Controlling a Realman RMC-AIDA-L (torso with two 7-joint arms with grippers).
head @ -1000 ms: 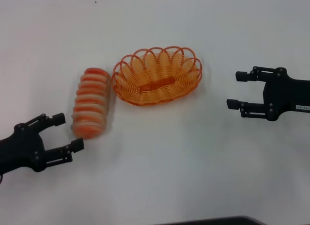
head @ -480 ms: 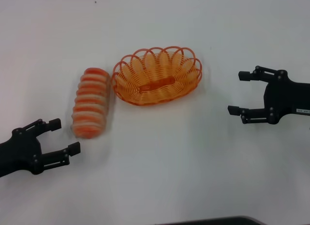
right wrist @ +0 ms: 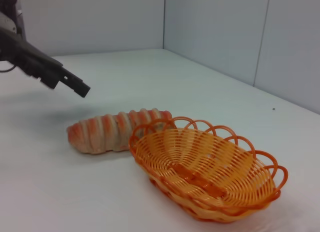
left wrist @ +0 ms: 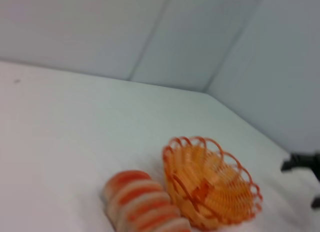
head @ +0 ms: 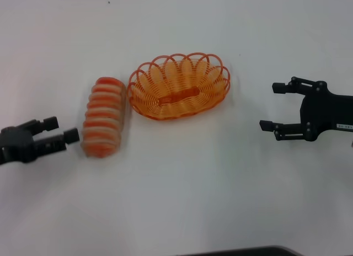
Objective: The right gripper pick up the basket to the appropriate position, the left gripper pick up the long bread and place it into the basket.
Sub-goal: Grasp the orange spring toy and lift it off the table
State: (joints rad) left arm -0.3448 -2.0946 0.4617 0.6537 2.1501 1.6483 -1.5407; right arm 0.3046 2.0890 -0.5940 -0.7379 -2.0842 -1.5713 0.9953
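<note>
The long bread (head: 103, 117), striped orange-red and cream, lies on the white table just left of the orange basket (head: 179, 93), which is empty. The bread's far end almost touches the basket rim. My left gripper (head: 62, 129) is open and empty, level with the bread's near end and a short gap to its left. My right gripper (head: 269, 106) is open and empty, a clear gap right of the basket. The left wrist view shows the bread (left wrist: 142, 204) and the basket (left wrist: 210, 184). The right wrist view shows the basket (right wrist: 205, 167), the bread (right wrist: 115, 131) and the left gripper (right wrist: 75, 87).
The white table (head: 182, 179) carries nothing else. Pale walls stand behind the table in the wrist views (right wrist: 220, 32). A dark edge (head: 242, 251) shows at the table's front.
My left gripper has drawn left and moved away from the front edge, now beside the bread's near end, its jaws still open. My right gripper shifted slightly right. Bread and basket have not moved.
</note>
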